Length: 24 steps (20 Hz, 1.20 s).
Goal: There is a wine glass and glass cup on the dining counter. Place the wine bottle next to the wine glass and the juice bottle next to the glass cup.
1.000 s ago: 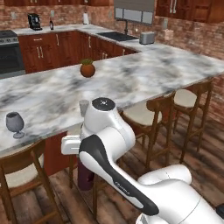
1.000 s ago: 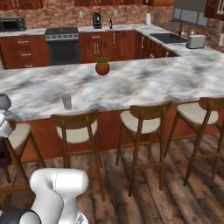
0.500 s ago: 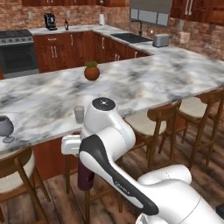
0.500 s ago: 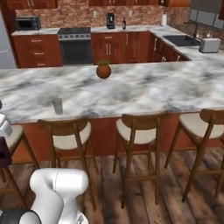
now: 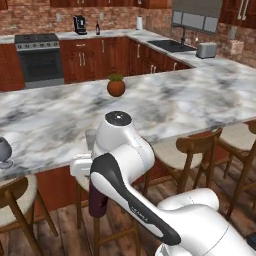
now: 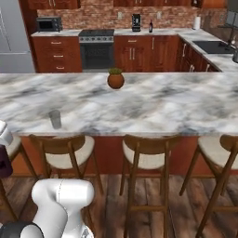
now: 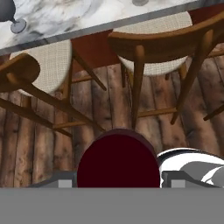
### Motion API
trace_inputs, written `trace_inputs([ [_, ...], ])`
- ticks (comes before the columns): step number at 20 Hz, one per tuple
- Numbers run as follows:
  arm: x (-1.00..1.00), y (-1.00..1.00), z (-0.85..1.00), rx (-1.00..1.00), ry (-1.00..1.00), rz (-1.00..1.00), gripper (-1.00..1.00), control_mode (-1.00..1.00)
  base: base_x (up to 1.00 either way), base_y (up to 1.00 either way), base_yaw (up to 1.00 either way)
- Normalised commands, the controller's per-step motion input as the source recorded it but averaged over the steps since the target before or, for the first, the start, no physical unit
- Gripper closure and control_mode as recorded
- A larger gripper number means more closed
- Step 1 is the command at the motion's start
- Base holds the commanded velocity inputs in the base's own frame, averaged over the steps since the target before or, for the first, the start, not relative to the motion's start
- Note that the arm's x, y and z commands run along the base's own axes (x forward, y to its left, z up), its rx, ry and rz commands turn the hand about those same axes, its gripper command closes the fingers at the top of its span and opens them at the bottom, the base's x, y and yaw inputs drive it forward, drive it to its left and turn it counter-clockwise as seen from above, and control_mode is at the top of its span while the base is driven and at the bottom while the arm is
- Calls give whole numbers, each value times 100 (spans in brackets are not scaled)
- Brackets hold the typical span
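While the arm hangs low in front of the chairs, the juice bottle (image 7: 118, 158) sits between the jaws at the bottom centre of the hand view, its wide dark-red cap toward the camera; the fingertips (image 7: 175, 178) press close at its two sides, so the jaws are clenched on it.

- Left base view: the same juice bottle shows as a dark maroon body at lower left of the frame, under the white hand, below the worktop edge and beside a chair.
- Right base view: a dark maroon patch at the far left edge, under a bit of white hand; likely the same bottle, too cropped to be sure.
- Dining counter (image 5: 165, 107): veined marble worktop running across the middle of both base views.
- Glass cup (image 6: 55, 119): upright near the worktop's near edge, left of centre in the right base view; partly hidden behind the arm in the left base view.
- Wine glass (image 5: 4, 152): upright at the far left edge of the left base view, near the worktop's near edge; well apart from the cup.
- Potted plant (image 6: 115, 78): mid-worktop, round brown pot.
- Wooden chairs (image 6: 144, 158) along the near side.
- Wine bottle (image 6: 150, 26): small and dark, on the back wall worktop at the top of the frame, beside the coffee machine (image 6: 136, 22).
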Motion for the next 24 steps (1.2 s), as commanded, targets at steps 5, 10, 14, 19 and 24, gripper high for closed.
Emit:
trace_inputs([
  [5, 0, 0, 0, 0, 0, 0, 100, 100, 55, -34, 22],
  [10, 0, 0, 0, 0, 0, 0, 100, 100, 58, -33, 21],
  [14, 0, 0, 0, 0, 0, 0, 100, 100, 48, -21, 16],
  [19, 0, 0, 0, 0, 0, 0, 100, 100, 48, -20, 14],
  [24, 0, 0, 0, 0, 0, 0, 100, 100, 18, -4, 1],
])
